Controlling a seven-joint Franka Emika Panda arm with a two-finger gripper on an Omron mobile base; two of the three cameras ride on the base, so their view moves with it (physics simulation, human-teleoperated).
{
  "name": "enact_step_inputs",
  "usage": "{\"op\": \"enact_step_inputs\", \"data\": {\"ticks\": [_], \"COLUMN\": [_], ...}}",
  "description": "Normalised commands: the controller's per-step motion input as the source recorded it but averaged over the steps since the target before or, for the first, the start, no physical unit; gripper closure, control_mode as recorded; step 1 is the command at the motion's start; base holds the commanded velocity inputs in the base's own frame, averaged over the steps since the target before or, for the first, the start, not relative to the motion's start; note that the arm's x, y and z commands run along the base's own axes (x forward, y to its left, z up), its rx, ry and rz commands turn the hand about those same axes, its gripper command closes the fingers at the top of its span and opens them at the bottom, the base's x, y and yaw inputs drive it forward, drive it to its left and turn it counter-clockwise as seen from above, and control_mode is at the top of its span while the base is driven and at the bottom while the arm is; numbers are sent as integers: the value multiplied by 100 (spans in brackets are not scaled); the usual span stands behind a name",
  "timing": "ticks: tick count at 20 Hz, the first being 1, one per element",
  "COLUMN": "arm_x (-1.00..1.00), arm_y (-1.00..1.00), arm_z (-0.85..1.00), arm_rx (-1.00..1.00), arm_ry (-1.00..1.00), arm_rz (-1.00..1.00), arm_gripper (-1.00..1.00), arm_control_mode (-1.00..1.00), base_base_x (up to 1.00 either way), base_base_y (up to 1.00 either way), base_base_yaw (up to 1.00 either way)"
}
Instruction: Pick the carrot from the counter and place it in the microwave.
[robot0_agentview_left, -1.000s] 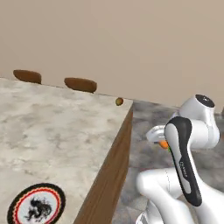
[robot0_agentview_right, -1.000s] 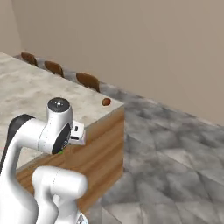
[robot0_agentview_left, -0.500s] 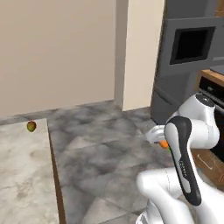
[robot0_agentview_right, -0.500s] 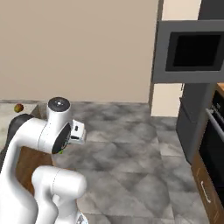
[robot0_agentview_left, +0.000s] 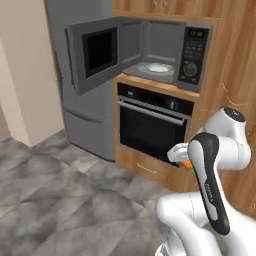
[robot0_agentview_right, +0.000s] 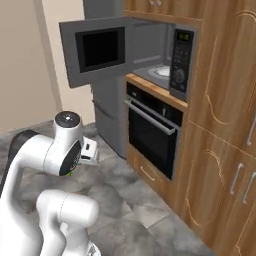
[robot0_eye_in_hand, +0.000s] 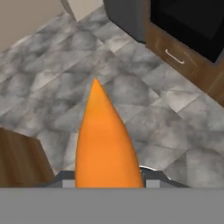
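The base has swung away from the counter: where the earlier views looked over stone top and then bare floor, they now face one wooden cabinet wall (robot0_agentview_right: 227, 100) with the microwave (robot0_agentview_left: 150, 50) set in it. That puts the drop-off within sight, so the carry looks well along, with the reach upward not yet made. One microwave door (robot0_agentview_left: 92, 55) hangs open to the left, one white plate (robot0_agentview_left: 158, 67) lies inside, and one dark oven (robot0_agentview_left: 152, 125) sits directly below the microwave. The gripper (robot0_agentview_left: 184, 159), well below the microwave and level with the oven, pinches the one carrot (robot0_eye_in_hand: 105, 140), tip pointing forward over the floor.
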Motion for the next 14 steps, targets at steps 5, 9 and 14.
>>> {"op": "enact_step_inputs", "data": {"ticks": [5, 9, 14], "arm_x": [0, 0, 0], "arm_y": [0, 0, 0], "arm_z": [0, 0, 0], "arm_rx": [0, 0, 0], "arm_ry": [0, 0, 0], "arm_rz": [0, 0, 0], "arm_gripper": [100, 100, 100], "arm_control_mode": [100, 100, 100], "base_base_x": [46, 100, 100], "base_base_y": [10, 80, 50], "base_base_yaw": [-78, -46, -13]}}
